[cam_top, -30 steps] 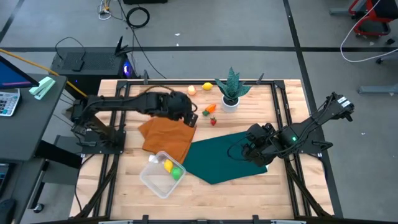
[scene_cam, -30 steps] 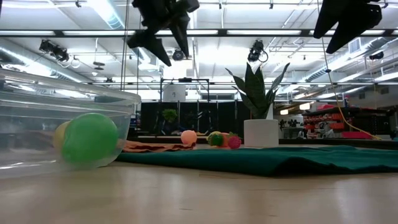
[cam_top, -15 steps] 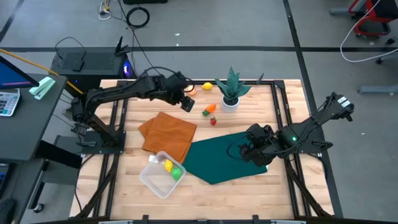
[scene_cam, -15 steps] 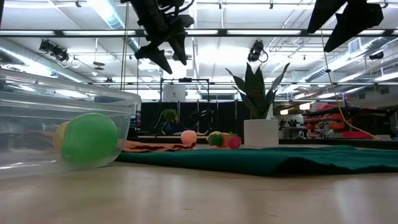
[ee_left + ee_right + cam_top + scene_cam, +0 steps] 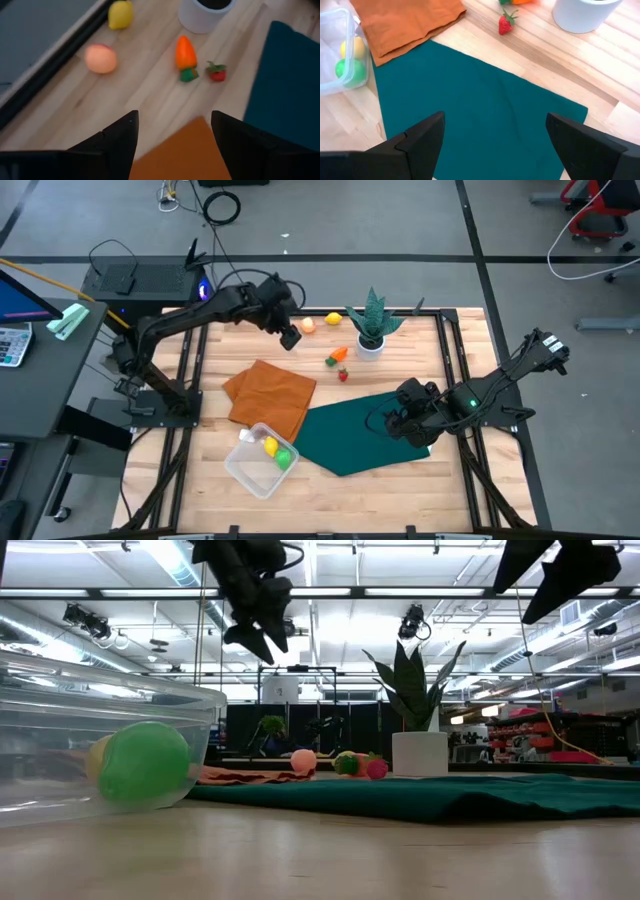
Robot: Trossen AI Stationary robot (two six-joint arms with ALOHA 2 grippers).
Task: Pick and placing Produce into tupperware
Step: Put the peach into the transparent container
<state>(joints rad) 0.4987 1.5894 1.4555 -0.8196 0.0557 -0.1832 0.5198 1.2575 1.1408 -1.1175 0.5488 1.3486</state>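
Above the bench's far side, the left tool [image 5: 290, 337] hangs with fingers apart beside a peach [image 5: 100, 58], lemon [image 5: 120, 14], carrot [image 5: 184, 55] and strawberry [image 5: 216, 72]. The tupperware [image 5: 240, 470] holds two pieces. The right tool [image 5: 490, 145], fingers apart, hovers over the green cloth [image 5: 485, 115].

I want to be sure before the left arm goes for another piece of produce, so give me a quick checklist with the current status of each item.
1. Left pincer open and empty: ok.
2. Loose produce within its view, peach, lemon, carrot, strawberry: ok.
3. Peach apart from its neighbours, room to grasp: ok.
4. Tupperware open, room beside the yellow and green pieces inside: ok.
5. Right pincer open and parked over the green cloth, away from the produce: ok.
6. Which piece the left pincer is lined up on: cannot tell.
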